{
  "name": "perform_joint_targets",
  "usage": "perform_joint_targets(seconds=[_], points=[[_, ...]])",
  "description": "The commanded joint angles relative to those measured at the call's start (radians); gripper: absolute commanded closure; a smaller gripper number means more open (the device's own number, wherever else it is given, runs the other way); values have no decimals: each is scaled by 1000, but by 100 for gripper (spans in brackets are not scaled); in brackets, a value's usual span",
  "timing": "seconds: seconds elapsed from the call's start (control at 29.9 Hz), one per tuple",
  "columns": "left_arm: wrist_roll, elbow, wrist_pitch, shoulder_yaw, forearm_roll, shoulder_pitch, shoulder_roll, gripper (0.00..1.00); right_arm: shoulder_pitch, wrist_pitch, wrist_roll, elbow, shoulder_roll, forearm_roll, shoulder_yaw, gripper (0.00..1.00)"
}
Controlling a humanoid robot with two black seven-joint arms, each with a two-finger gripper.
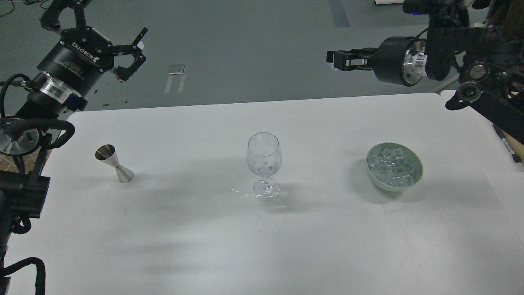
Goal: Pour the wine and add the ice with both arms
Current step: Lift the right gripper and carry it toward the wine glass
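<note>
A clear wine glass (264,162) stands upright at the table's middle with a small ice cube (264,167) in its bowl. A pale green bowl (373,177) at the right holds several clear ice cubes (391,165). My right gripper (332,61) is high above the table's far edge, up and left of the bowl. Its fingers are close together on a small pale glassy bit, seemingly an ice cube. My left gripper (137,55) is open and empty, high at the far left beyond the table. A steel jigger (115,163) stands tilted at the left.
The white table (262,246) has a rounded far-left corner and far-right corner. A thin wet streak (233,190) lies left of the glass foot. A dark pen (507,144) lies at the right edge. Grey floor lies beyond the table.
</note>
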Motion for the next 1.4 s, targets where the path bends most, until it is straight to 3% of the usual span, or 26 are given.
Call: perform_joint_targets(seconds=[0.0,0.4,0.97,1.37], points=[[0,0,0,0,0,-1,-1,2,19,0,0,0,34,0,0,100],[-2,0,0,2,0,-10,-1,2,64,0,0,12,136,0,2,100],[0,0,19,0,0,-25,-9,2,42,0,-2,216,126,2,-9,100],[0,0,12,-11,-2,-25,3,2,19,0,-8,227,113,2,-21,100]])
